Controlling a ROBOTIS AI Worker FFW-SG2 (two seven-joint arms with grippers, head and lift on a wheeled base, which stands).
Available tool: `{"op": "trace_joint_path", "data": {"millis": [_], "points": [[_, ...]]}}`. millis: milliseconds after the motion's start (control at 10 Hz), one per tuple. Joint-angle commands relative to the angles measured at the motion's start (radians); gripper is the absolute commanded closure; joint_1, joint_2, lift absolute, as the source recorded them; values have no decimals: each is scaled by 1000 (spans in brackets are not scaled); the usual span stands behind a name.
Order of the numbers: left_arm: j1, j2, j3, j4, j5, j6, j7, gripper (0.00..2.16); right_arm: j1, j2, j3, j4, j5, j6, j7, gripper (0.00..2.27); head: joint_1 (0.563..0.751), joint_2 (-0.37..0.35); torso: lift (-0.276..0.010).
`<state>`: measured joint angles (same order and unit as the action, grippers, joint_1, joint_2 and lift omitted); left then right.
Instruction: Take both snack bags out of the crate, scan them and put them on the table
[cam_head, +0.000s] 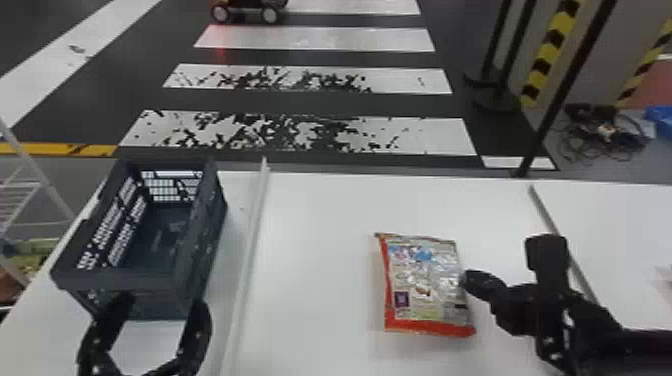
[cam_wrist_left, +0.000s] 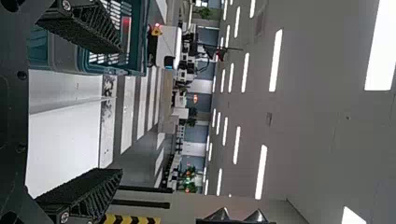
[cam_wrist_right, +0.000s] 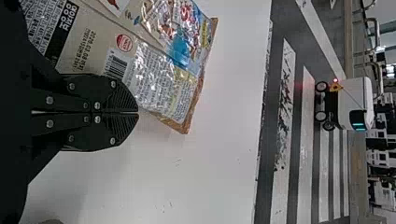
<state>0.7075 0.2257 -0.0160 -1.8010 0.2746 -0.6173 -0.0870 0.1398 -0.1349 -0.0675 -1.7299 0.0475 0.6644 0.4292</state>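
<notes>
One snack bag (cam_head: 425, 285) lies flat on the white surface (cam_head: 320, 215), right of the crate and well apart from it, printed back face up. Its long axis runs from near the robot to the far side, the far end leaning slightly left. A red border follows its left and near edges; blue print sits toward the far end, and a barcode (cam_wrist_right: 116, 64) faces up.

The right gripper (cam_head: 467, 279) is beside the bag's right long edge, its jaws closed together; whether they touch the bag I cannot tell. The left gripper (cam_head: 162, 302) is at the near end of the crate (cam_head: 125, 280), its jaws wide apart and holding nothing.

The crate stands upright at the left, open top up, its long axis running away from the robot. A raised strip (cam_head: 247, 255) crosses the surface between crate and bag.
</notes>
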Motion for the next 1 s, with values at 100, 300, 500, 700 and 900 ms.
{"op": "trace_joint_path", "data": {"millis": [100, 300, 500, 700, 900], "points": [[1, 0, -1, -3, 0, 0, 0, 87, -3, 0, -2, -4, 6, -5, -20, 2260, 695, 26, -94], [1, 0, 1, -1, 0, 0, 1, 87, 9, -3, -49, -63, -26, -9, -23, 2260, 695, 14, -94], [1, 0, 1, 2, 0, 0, 1, 87, 47, -3, -80, -160, -26, 62, -79, 1440, 695, -9, -94], [-10, -2, -2, 18, 2, 0, 1, 87, 103, -3, -113, -266, -28, 136, -79, 49, 695, -40, -94], [-28, -2, -18, 32, 0, 0, 1, 87, 147, -2, -144, -320, -60, 151, -79, 43, 695, -65, -94]]}}
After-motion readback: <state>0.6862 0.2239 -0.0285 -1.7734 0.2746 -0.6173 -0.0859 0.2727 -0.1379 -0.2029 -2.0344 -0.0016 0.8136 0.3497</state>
